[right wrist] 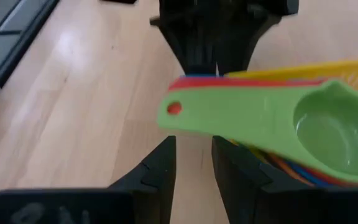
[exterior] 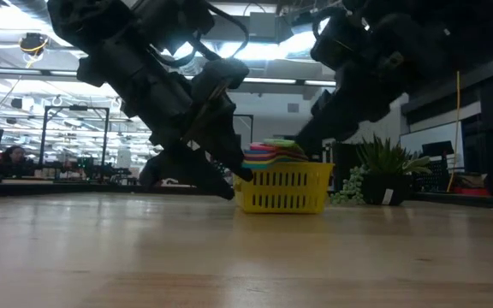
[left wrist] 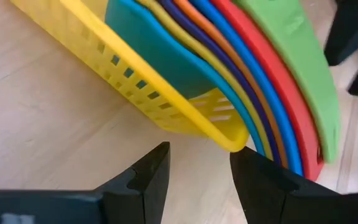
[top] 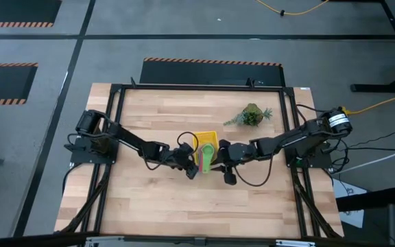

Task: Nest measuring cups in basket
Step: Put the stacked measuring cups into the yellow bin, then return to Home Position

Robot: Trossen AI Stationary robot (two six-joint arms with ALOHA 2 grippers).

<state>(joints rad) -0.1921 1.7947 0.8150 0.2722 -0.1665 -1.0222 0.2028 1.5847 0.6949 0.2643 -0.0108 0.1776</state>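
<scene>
Seven nested measuring cups (top: 206,154) sit in yellow basket (top: 207,139) mid-table | left gripper (left wrist: 199,177) parted, empty, at basket corner | right gripper (right wrist: 193,168) parted, empty, under green handle | wooden table (top: 149,199), workshop behind

Your low view is backlit – ceiling strip lights (exterior: 255,51) glare behind both arms, leaving them near-black silhouettes. Overhead light is even, shadows soft; both wrist views blur up close.
</scene>
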